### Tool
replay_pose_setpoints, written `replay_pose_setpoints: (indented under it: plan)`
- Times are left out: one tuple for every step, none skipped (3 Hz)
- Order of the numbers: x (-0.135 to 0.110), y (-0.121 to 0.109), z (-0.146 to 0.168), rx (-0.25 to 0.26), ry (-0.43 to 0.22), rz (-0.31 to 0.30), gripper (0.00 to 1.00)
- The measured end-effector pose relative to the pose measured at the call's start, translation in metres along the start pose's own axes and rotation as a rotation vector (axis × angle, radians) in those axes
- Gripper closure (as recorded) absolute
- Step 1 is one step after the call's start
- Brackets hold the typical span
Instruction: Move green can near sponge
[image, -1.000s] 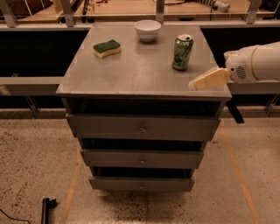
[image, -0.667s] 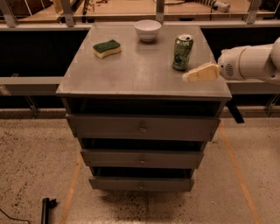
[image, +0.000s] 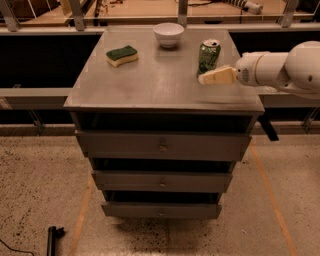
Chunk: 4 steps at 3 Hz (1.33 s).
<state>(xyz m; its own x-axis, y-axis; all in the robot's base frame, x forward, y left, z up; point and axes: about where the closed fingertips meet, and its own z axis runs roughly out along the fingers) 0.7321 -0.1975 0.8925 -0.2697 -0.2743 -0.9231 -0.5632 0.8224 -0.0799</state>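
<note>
The green can (image: 208, 55) stands upright at the right rear of the grey cabinet top (image: 150, 85), with its silver top showing. The sponge (image: 121, 55), dark green over yellow, lies at the left rear. My gripper (image: 206, 78) reaches in from the right on a white arm (image: 280, 70). Its pale fingertips sit just in front of the can's base, low over the surface. The gripper holds nothing.
A white bowl (image: 168, 34) stands at the rear middle, between sponge and can. The cabinet has three drawers (image: 162, 146) below, slightly staggered. A rail (image: 150, 20) and shelf run behind. A dark object (image: 51, 239) lies on the speckled floor at lower left.
My gripper has moved left and toward the can, from near the cabinet's right edge to just in front of the can. The can, sponge and bowl have not moved.
</note>
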Motion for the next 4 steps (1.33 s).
replay_pose_setpoints:
  plan:
    - [-0.003,-0.002,0.029,-0.018,-0.043,0.006,0.00]
    - [-0.007,-0.005,0.055,-0.031,-0.072,-0.002,0.00]
    - [-0.008,-0.012,0.080,-0.051,-0.097,-0.023,0.26]
    - [-0.006,-0.015,0.086,-0.059,-0.101,-0.031,0.49]
